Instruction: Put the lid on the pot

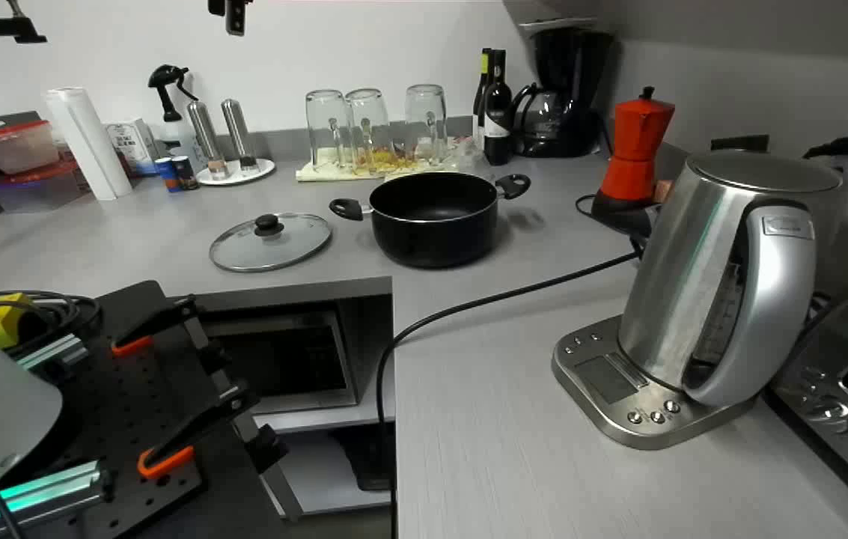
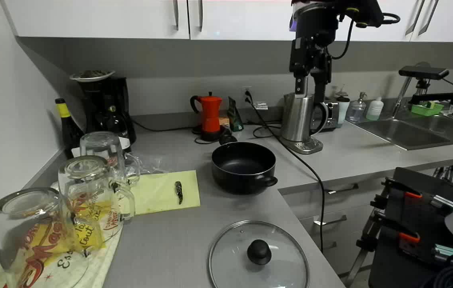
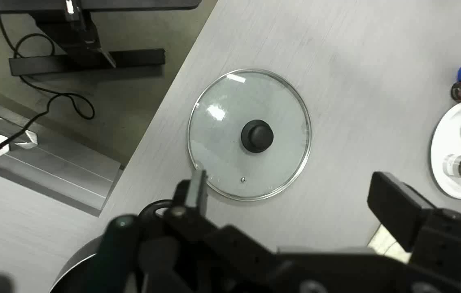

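and the robotiq gripper (image 3: 289,185), fingers (image 3: 393,203) spread wide, empty, glass lid (image 3: 250,134) near the centre in wrist view!

In an exterior view, white cabinets (image 2: 102,20) are hanging above the back edge of the grey surface (image 2: 162,240), shade is covering the wall (image 2: 170,60) beneath, and a paler wall (image 2: 10,112) is rising along the left edge. A metal sink (image 2: 400,132) is lying between back and front edges, drawers (image 2: 350,203) are standing below the inner corner, and, in the wrist view, floor (image 3: 132,101) is showing past the front edge.
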